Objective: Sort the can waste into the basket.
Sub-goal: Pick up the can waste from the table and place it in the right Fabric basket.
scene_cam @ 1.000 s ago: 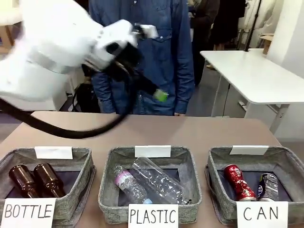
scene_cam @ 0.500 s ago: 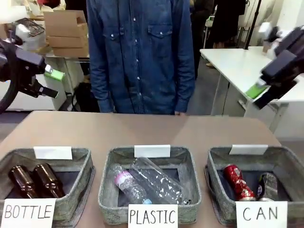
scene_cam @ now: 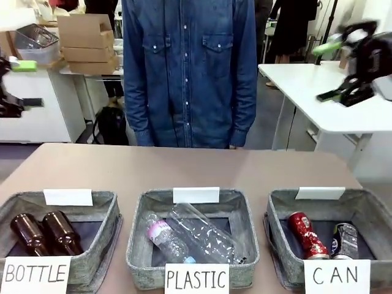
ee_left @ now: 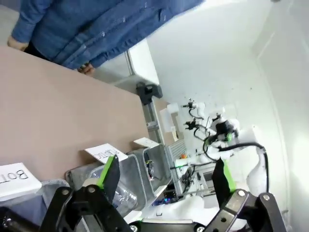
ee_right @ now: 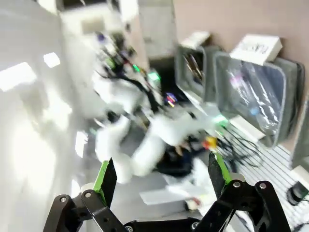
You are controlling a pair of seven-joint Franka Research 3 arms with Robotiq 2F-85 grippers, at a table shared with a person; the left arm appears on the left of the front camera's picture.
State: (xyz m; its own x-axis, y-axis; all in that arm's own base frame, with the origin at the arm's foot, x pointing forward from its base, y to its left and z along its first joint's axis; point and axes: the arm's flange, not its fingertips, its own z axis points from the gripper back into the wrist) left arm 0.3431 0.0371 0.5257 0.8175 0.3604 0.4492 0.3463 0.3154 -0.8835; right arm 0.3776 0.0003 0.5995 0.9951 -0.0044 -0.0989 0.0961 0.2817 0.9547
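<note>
Two cans lie in the grey basket [scene_cam: 278,211] at the front right, behind its "CAN" card [scene_cam: 337,276]: a crushed red and silver can [scene_cam: 307,234] and a dark printed can [scene_cam: 346,240] to its right. My left gripper [scene_cam: 27,84] hangs high at the far left edge, open and holding nothing. My right gripper [scene_cam: 329,70] is up at the far right, also open and holding nothing, well above the basket. In the left wrist view the left gripper [ee_left: 166,176] shows wide-spread green pads. In the blurred right wrist view the right gripper [ee_right: 161,181] is spread too.
A grey bin marked "BOTTLE" [scene_cam: 98,205] holds two brown glass bottles [scene_cam: 46,234]. The middle bin marked "PLASTIC" [scene_cam: 245,211] holds clear plastic bottles [scene_cam: 196,236]. A person in a denim shirt [scene_cam: 187,67] stands at the table's far side. The brown tabletop [scene_cam: 184,168] is bare behind the bins.
The left arm has swung from over the table's middle out to the far left edge. The right gripper has risen higher at the right. The cans and bins have not moved.
</note>
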